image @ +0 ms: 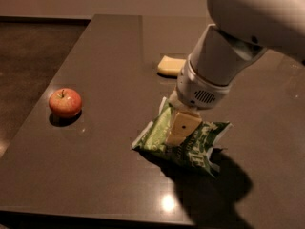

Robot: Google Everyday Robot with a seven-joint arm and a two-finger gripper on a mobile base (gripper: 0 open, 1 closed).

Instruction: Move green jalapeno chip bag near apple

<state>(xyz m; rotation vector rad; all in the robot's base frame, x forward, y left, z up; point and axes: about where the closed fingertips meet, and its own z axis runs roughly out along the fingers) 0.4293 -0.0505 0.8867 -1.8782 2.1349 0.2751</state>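
Gripper (178, 133) closing on crinkly green jalapeno chip bag (202, 144) (foil), round glossy apple (65, 102) well apart

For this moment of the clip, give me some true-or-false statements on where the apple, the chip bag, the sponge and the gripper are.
1. The small round red apple lies to the left of the wrinkly green foil chip bag in the camera view, apart from it. True.
2. The gripper is over the apple. False: it is down at the chip bag, right of the apple.
3. The pale yellow rectangular sponge block lies farther back on the dark table than the bag. True.
4. The sponge block rests on top of the chip bag. False: it lies on the tabletop, apart from the bag.
5. The apple sits at the table's right side. False: it is near the left edge.
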